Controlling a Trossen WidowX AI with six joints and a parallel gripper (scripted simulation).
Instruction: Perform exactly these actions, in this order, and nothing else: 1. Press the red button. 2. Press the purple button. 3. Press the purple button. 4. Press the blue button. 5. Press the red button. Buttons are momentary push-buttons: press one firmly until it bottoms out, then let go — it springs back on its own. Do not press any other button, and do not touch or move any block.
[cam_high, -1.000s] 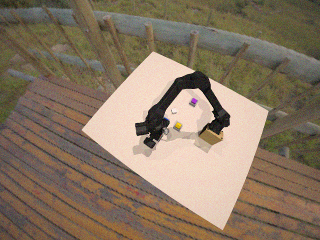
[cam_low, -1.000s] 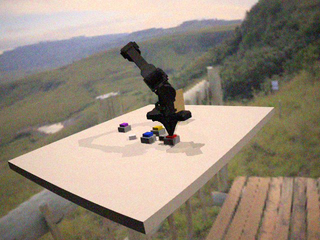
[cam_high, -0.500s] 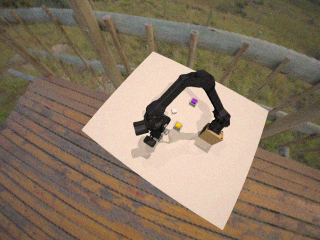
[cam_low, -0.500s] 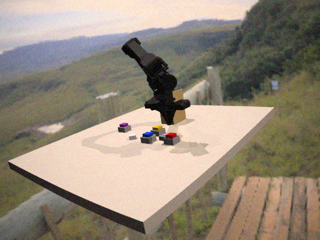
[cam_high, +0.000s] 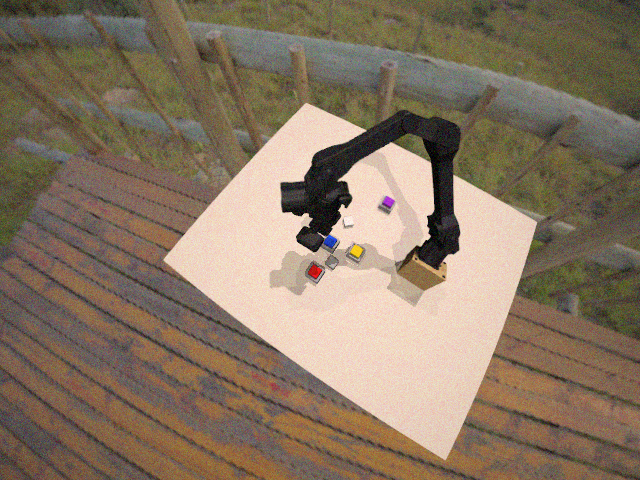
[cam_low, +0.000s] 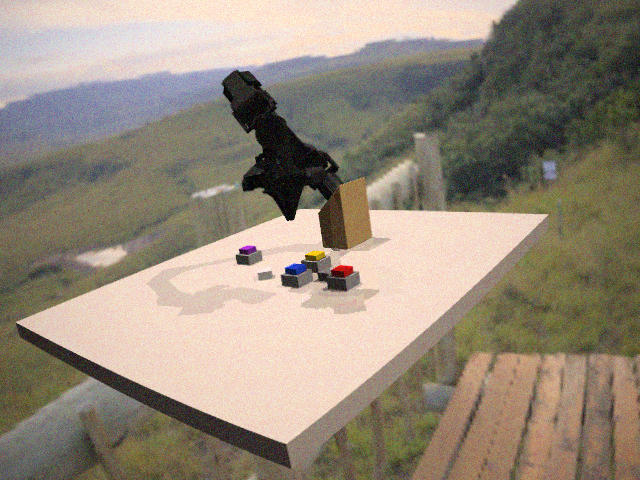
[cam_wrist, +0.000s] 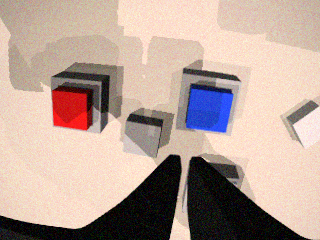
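Note:
My gripper (cam_low: 291, 219) (cam_wrist: 183, 166) is shut and empty, held high above the table near the buttons. The red button (cam_high: 314, 271) (cam_low: 341, 270) (cam_wrist: 72, 109) stands on a grey base, left of the fingertips in the wrist view. The blue button (cam_high: 330, 241) (cam_low: 295, 268) (cam_wrist: 209, 108) is ahead of and slightly right of the fingertips there. The purple button (cam_high: 388, 202) (cam_low: 247, 249) stands apart from the other buttons and is out of the wrist view. All three caps look raised, and the fingers touch none of them.
A yellow button (cam_high: 356, 251) (cam_low: 314, 255) stands near blue. A grey block (cam_high: 331, 261) (cam_wrist: 143, 137) lies between red, blue and yellow. A white block (cam_high: 348, 221) (cam_low: 264, 274) (cam_wrist: 308, 126) lies between blue and purple. The arm rises from a wooden base (cam_high: 421, 273) (cam_low: 356, 217).

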